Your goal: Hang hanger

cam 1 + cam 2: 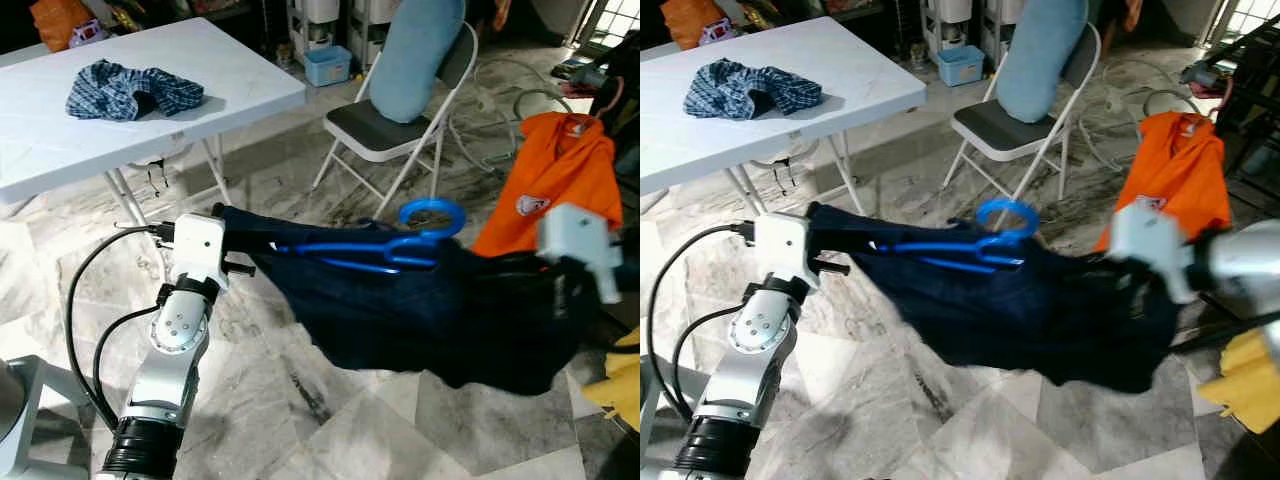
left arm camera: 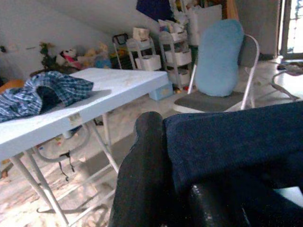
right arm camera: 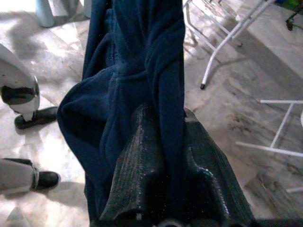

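A dark navy garment (image 1: pixel 420 310) hangs stretched between my two arms above the marble floor. A blue plastic hanger (image 1: pixel 400 245) sits in it, its round hook (image 1: pixel 432 215) sticking up at the garment's top edge. My left gripper (image 1: pixel 245 245) is shut on the garment's left end; the wrist view has the cloth (image 2: pixel 227 137) pinched beside a black finger (image 2: pixel 142 175). My right gripper (image 1: pixel 565 275) is shut on the right end, with the fabric (image 3: pixel 161 94) squeezed between both fingers (image 3: pixel 137 175).
An orange shirt (image 1: pixel 555 175) hangs at the right. A folding chair (image 1: pixel 400 120) with a light blue cushion stands behind. A white folding table (image 1: pixel 130 110) with a plaid cloth (image 1: pixel 135 90) is at the left. A yellow item (image 1: pixel 620 385) is at the right edge.
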Available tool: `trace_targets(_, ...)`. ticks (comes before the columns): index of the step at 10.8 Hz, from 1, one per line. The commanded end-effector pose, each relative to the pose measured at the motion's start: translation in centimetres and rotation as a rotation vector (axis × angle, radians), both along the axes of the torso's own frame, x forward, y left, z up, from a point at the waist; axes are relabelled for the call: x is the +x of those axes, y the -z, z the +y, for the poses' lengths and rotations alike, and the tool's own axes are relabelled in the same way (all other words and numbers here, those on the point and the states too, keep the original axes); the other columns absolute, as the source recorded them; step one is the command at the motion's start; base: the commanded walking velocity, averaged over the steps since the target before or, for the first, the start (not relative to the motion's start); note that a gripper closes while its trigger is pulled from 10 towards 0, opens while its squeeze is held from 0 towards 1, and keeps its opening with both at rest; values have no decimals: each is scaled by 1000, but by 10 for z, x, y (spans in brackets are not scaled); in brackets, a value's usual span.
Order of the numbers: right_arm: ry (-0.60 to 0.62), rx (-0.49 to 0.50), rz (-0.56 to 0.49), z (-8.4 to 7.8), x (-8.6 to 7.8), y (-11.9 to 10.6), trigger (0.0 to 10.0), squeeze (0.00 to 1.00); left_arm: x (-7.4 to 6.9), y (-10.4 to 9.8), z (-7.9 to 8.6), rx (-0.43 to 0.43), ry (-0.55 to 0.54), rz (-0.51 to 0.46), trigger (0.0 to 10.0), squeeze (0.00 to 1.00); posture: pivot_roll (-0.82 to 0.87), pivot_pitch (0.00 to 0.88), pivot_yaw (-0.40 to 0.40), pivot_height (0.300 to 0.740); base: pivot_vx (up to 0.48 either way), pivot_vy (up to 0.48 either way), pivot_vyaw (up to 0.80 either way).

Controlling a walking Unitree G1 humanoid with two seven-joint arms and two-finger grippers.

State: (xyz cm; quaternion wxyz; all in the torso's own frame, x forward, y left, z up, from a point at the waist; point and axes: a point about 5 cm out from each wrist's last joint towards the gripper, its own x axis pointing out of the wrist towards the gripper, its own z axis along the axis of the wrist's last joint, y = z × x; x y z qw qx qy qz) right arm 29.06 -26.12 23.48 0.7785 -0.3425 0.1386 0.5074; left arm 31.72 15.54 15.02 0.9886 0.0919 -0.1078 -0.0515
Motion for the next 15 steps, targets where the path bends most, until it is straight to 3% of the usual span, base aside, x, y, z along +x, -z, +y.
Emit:
trace_targets(1, 81, -24, -10, -26, -3, -17, 10000, 0, 0, 8, 36, -8, -140, 59, 0, 0, -90, 101, 46, 740, 0, 0, 0)
trace_targets(4, 41, 79, -1, -21, -2, -28, 10000, 0, -2, 21, 32, 1, -99, 135, 0, 0, -84, 98, 47, 740, 0, 0, 0)
trace_targets(7, -79, 233, 57, -17, -15, -52, 10000, 0, -1, 27, 28, -9, -65, 175, 0, 0, -92, 96, 45, 740, 0, 0, 0)
trace_targets(10, -4, 397, 20, -19, -5, -54, 10000, 0, -1, 27, 19, -34, -32, 172, 0, 0, -93, 95, 44, 740, 0, 0, 0)
trace_targets(12, 77, 522, -34, 11, 13, -29, 10000, 0, -1, 27, 17, -55, -43, 166, 0, 0, -89, 92, 43, 740, 0, 0, 0)
trace_targets(13, 171, 607, -100, 41, 28, -13, 10000, 0, -1, 29, 14, -53, -40, 170, 0, 0, -81, 92, 42, 740, 0, 0, 0)
trace_targets(14, 265, 684, -140, 65, 40, -3, 10000, 0, -2, 31, 11, -52, -28, 182, 1451, 114, -74, 92, 39, 740, 0, 0, 0)
trace_targets(15, 298, 670, -178, 80, 44, 5, 10000, 0, -4, 34, 7, -45, 9, 198, 10000, 1000, -67, 92, 35, 740, 0, 0, 0)
